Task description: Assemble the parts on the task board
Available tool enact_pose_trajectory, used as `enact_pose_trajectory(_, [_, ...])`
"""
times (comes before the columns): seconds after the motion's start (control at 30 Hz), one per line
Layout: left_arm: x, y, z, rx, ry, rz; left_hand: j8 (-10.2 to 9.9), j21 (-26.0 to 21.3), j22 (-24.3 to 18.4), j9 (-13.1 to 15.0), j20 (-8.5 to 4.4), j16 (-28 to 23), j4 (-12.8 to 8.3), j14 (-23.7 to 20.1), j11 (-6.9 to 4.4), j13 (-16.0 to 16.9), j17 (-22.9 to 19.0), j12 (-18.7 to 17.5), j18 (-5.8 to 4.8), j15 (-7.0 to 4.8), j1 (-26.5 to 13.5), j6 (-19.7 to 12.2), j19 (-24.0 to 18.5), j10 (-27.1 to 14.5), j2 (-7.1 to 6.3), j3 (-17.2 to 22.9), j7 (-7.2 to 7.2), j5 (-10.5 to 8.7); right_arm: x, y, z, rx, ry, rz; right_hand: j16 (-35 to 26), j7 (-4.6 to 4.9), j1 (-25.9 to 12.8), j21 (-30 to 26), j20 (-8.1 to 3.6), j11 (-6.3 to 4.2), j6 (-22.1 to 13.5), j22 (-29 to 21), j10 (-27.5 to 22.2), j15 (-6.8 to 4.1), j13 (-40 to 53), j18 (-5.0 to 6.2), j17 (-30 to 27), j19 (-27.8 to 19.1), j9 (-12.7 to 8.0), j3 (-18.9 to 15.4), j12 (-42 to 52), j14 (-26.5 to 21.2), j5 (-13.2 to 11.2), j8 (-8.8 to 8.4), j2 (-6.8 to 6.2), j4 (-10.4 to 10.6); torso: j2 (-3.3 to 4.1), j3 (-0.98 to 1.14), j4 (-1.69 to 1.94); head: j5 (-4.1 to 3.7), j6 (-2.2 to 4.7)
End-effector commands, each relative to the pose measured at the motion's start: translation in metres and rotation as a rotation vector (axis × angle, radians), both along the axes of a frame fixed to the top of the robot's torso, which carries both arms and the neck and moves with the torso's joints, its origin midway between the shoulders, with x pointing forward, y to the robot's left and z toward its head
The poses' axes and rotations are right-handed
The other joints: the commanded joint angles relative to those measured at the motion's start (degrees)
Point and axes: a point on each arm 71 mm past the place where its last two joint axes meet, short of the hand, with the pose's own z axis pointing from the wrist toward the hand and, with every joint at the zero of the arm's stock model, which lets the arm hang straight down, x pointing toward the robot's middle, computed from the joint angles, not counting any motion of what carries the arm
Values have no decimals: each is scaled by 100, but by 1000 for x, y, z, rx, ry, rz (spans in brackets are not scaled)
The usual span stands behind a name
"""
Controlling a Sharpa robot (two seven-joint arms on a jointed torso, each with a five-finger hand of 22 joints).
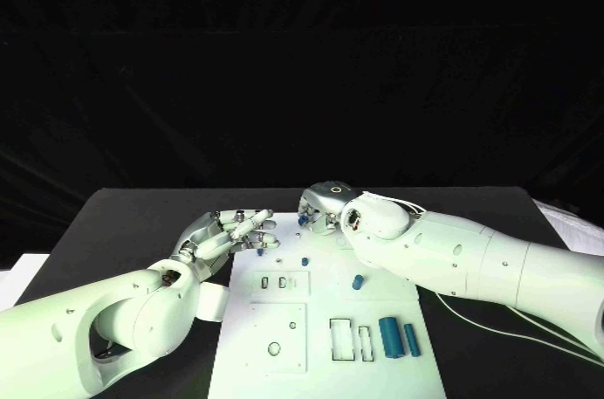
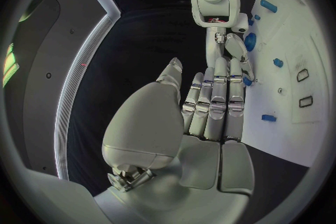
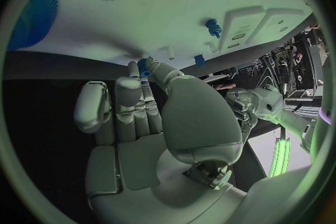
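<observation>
So the white task board sits in the middle of the black worktop. The left hand hovers over the board's far left corner, fingers stretched out and slightly apart, holding nothing as far as I can see. The right hand is just beyond it at the board's far edge, mostly in plain sight in the head view — and the right wrist view shows the right hand pinching a small blue part between its fingertips, right at the board's surface.

Nearest the robot, well back from both hands, 2 blue cylinders lie side by side on the board's right side, next to a couple of rectangular outlines. Closer to the hands there's a small blue piece, then a blue peg standing just behind the left hand's fingertips.
</observation>
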Motion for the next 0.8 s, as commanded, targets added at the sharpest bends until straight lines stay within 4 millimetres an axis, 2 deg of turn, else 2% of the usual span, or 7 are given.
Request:
enact_pose_trajectory(0.03, [-1, -3, 2, -13, -3, -24, -28, 34, 9, -6, 0, -39, -51, -19, 44, -8, 10, -41, 54, 21, 47, -4, 26, -4, 25, -2, 28, -4, 1, -1, -5, -24, 25, -13, -133, 99, -34, -43, 30, 68, -239, -135, -257, 97, -16, -41, -170, -120, 146, -28, -22, -16, 17, -91, -150, 70, 4, -3, -2, 6, -11])
enact_pose_trajectory(0.13, [0, -3, 1, -13, -2, -23, -30, 34, 9, -5, 1, -42, -54, -20, 44, -8, 13, -44, 54, 21, 50, -4, 25, -5, 31, 0, 28, -3, 2, -2, -5, -17, 25, -19, -397, 217, -68, -262, 127, 188, -700, -535, -721, 193, -11, 33, -524, -407, 32, -100, 5, -144, -21, -85, -298, 120, 4, -3, -1, 5, -11])
enact_pose_trajectory(0.27, [0, -2, 1, -10, 0, -20, -33, 34, 9, -5, 1, -47, -61, -22, 44, -8, 18, -49, 54, 22, 56, -4, 24, -5, 43, 5, 29, -3, 0, -6, -3, 6, 9, -23, -1044, 253, 17, -740, 206, 260, -1282, -1338, -1290, 262, -8, 193, -1344, -933, -48, -349, 31, -425, -221, -82, -400, 157, 2, -4, 6, -3, -14])
enact_pose_trajectory(0.43, [0, 0, 1, -8, 1, -16, -34, 35, 9, -5, 1, -49, -64, -23, 45, -9, 20, -51, 55, 21, 59, -4, 25, -5, 45, 6, 29, -3, -8, -20, 3, 42, -8, -22, -1105, 254, 125, -794, 208, 254, -1256, -1403, -1250, 254, 12, 205, -1431, -942, -20, -453, 140, -401, -198, -52, -385, 156, 2, -4, -9, 2, 0])
enact_pose_trajectory(0.5, [0, 0, 1, -7, 1, -14, -41, 37, 10, -5, 1, -58, -86, -26, 45, -9, 29, -59, 56, 22, 80, -6, 27, -6, 50, 11, 29, -6, -13, -31, 7, 59, -12, -27, -1125, 192, 156, -801, 179, 205, -1172, -1404, -1125, 229, 19, 207, -1460, -922, -2, -474, 230, -363, -188, -32, -348, 174, -1, -8, -18, -7, 3])
enact_pose_trajectory(0.67, [0, 2, 1, -7, 0, -12, -44, 39, 11, -4, 1, -63, -99, -26, 44, -9, 36, -64, 56, 21, 94, -5, 28, -5, 54, 14, 28, -7, -24, -66, 22, 137, 5, -66, -884, 151, 195, -615, 120, 144, -837, -1062, -702, 160, 10, 133, -1171, -663, 48, -448, 408, -187, -41, 30, -273, 270, -3, -14, -52, -5, 16])
enact_pose_trajectory(0.8, [0, 3, 1, -6, 0, -12, -46, 40, 12, -4, 1, -67, -110, -26, 43, -8, 41, -67, 56, 21, 104, -3, 29, -3, 59, 17, 26, -7, -27, -100, 31, 243, 61, -146, 4, 151, 210, -11, 42, -16, -729, 1, 239, 42, 186, -61, -92, -15, 43, -421, 801, 107, 456, -9, -386, 302, -18, -9, -106, -18, 31])
